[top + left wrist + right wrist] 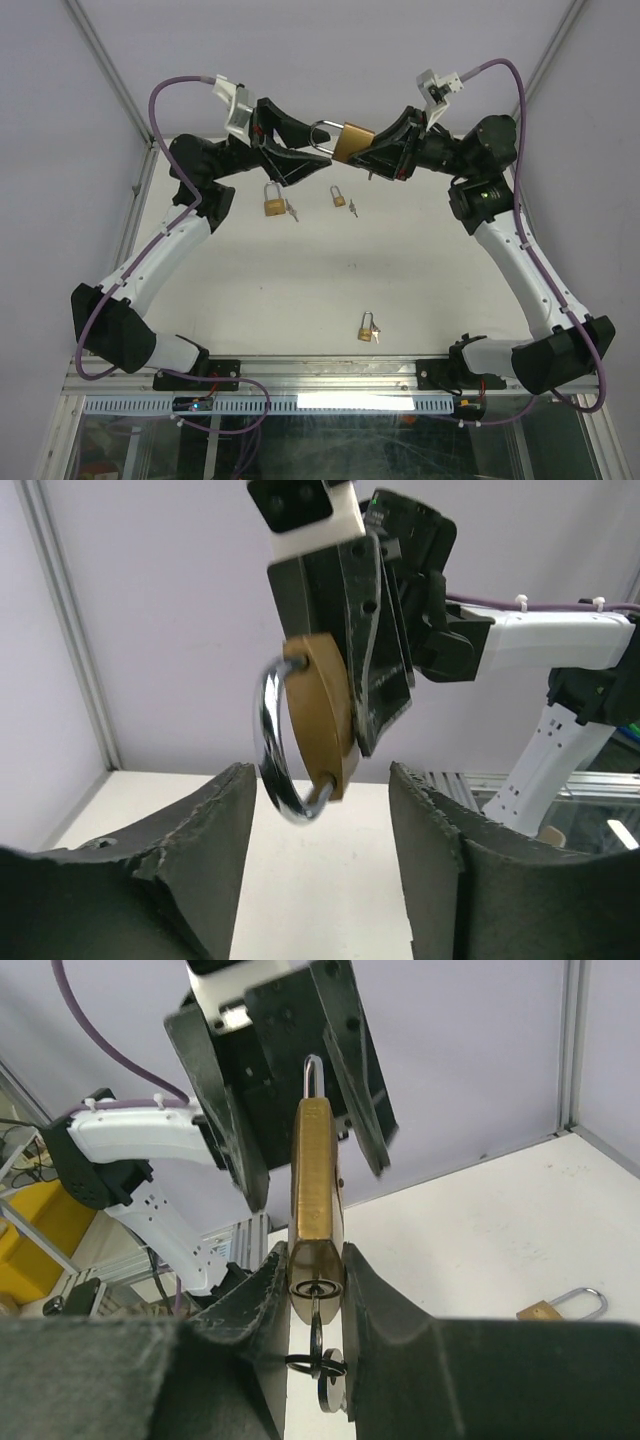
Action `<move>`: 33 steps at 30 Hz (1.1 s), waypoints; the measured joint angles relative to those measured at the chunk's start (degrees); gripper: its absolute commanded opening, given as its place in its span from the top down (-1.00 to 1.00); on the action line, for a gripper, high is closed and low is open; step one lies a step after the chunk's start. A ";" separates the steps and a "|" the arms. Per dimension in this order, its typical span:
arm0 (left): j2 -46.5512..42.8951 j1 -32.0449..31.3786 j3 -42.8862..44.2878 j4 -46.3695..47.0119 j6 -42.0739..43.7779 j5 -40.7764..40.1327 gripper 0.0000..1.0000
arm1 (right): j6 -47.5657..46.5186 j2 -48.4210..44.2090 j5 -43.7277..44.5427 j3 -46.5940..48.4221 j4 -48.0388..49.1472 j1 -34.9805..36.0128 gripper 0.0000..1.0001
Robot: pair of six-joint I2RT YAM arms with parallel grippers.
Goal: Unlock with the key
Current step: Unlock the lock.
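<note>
Hanging mid-air at the far middle, the padlock (353, 141) is pinched in the right gripper (380, 152), long axis left-right, shackle (325, 134) poking left into the left gripper (312, 150), which is parted and holding nothing, key (320, 1345) stuck in its right end.

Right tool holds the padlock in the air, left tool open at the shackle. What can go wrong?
1. The right tool pinches only the keyhole end of the padlock; a tug on the shackle may slip it out onto the table.
2. The left tool is open astride the shackle; closing off-centre could twist the lock.
3. The key hangs from the keyhole at that grip and might get knocked loose.
</note>
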 measured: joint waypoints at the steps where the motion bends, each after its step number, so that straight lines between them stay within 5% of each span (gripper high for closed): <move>1: 0.00 0.20 0.57 0.13 -0.13 0.00 -0.03 | -0.59 -0.09 -0.11 0.02 -0.94 0.00 1.00; 3: -0.11 0.79 1.77 0.15 -0.22 0.04 0.15 | -3.08 -0.17 -0.57 0.02 -3.17 0.00 1.00; 6: -0.68 1.36 2.29 -0.15 -0.48 -0.11 0.93 | -5.79 -0.17 -1.18 0.02 -6.27 -0.04 1.00; 7: -0.74 1.51 2.34 -0.46 -0.48 -0.24 1.00 | -6.40 -0.20 -1.95 0.04 -6.73 -0.04 1.00; 14: -0.74 1.77 2.62 -3.34 -0.72 -0.42 1.00 | -10.01 -0.57 -2.71 0.33 -8.63 -0.11 1.00; 16: -0.74 1.77 2.69 -4.22 -0.15 -0.13 0.68 | -10.38 -0.57 -2.73 0.33 -9.22 -0.11 1.00; 23: -0.09 1.73 3.61 -7.67 1.33 2.58 0.57 | -10.29 -0.70 -3.34 0.50 -11.72 -0.17 1.00; 24: 0.02 1.73 3.78 -8.13 1.77 3.04 0.59 | -10.27 -0.70 -3.34 0.59 -11.89 -0.22 1.00; 26: 0.09 1.64 3.85 -9.31 2.43 4.20 0.99 | -10.21 -0.72 -3.34 0.72 -11.85 -0.20 1.00; 33: 0.17 1.22 4.87 -12.33 3.37 5.25 1.00 | -12.28 -0.72 -4.04 0.96 -11.74 -0.48 1.00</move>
